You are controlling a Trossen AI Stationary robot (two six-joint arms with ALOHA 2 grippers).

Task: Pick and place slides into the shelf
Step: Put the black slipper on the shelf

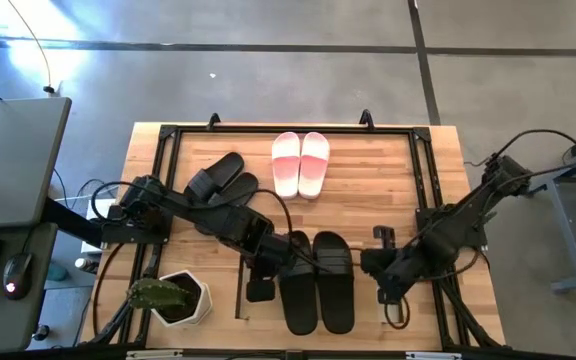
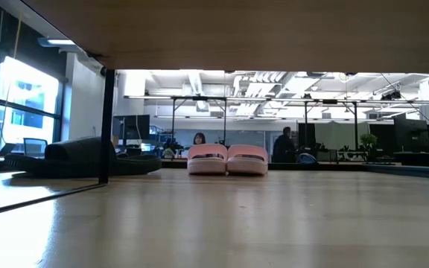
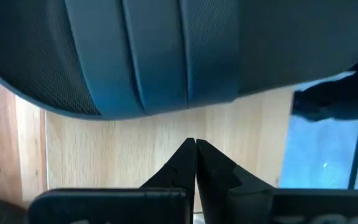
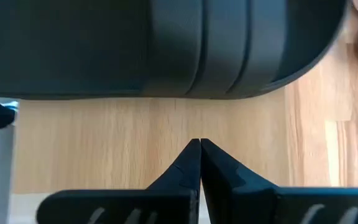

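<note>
left pincer [image 3: 196,144] closed, empty | black slide pair [image 1: 318,280] just beside, probably nearer left | right pincer [image 4: 200,143] closed

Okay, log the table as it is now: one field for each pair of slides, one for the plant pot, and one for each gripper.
pink-and-white slides: side by side, top middle of the high view, clear of both arms
upper black slides: top left, one overlapping the other, beside the left arm
lower black slides: side by side, between the two grippers
plant pot: white, bottom left
left gripper: shut, empty, facing a black slide
right gripper: shut, empty, facing a black slide
</note>
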